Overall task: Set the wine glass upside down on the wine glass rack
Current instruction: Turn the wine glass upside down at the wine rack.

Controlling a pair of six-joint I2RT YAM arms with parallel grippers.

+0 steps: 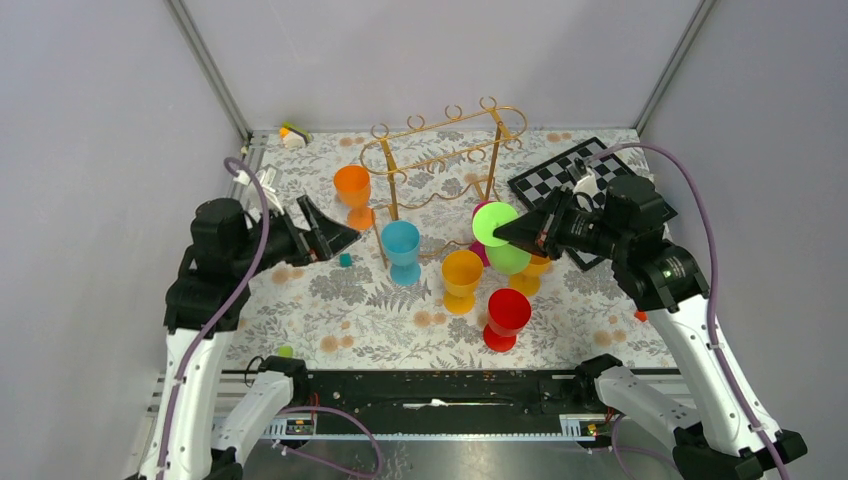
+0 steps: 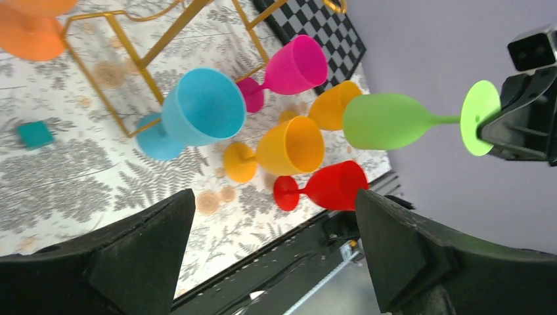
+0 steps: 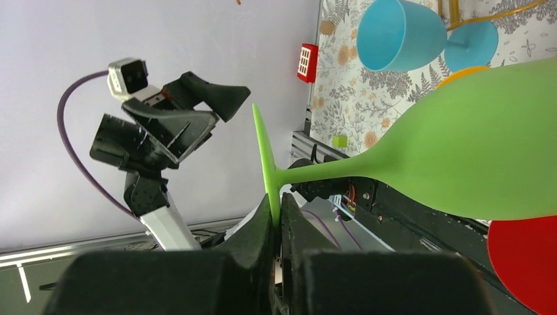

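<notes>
- Right jaws pinch the green wine glass [image 3: 473, 151] by its foot rim, bowl down, over the standing cups [image 1: 462, 275].
- Left jaws spread wide, empty.
- Slide the stem into the wine glass rack [image 1: 440, 125] rail nearby; keep your foot level.

Light bright, even, diffuse, from above. Shadows soft and short beneath the cups [image 1: 401, 243] on the table [image 1: 330, 310]. No harsh glare; grey walls [image 1: 430, 50] evenly lit. Overhead view sharp: wine glass rack [image 1: 391, 195] wires resolve cleanly. Wrist views slightly stretched toward edges, nearest dark parts soft.
</notes>
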